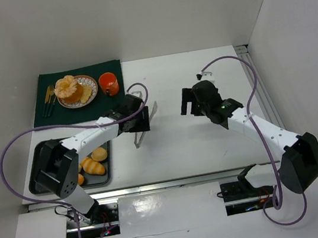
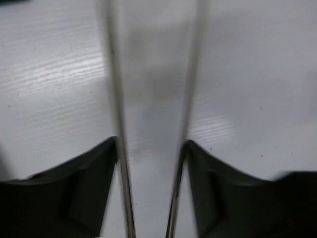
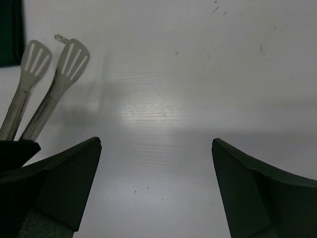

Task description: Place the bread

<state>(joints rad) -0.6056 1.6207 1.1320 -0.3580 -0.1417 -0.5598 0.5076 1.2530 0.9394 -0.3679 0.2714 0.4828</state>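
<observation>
I see a white table (image 1: 182, 151) boxed in by plain white walls. At its far left lies a green mat (image 1: 47, 114) carrying a plate (image 1: 67, 104) piled with bread (image 1: 69, 87), an orange cup (image 1: 109, 83) and cutlery (image 1: 50, 99). Nearer me, a black tray (image 1: 37, 186) holds more bread rolls (image 1: 96, 161). My left gripper (image 2: 151, 146) is opening around metal tongs (image 2: 119, 124) at mid-table. My right gripper (image 3: 156, 144) hangs with its jaws wide, holding nothing.

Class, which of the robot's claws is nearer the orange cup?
Left. The left claw, holding tongs, hangs close to the orange cup, on its right, nearer the arm bases; the right claw is much farther right.
</observation>
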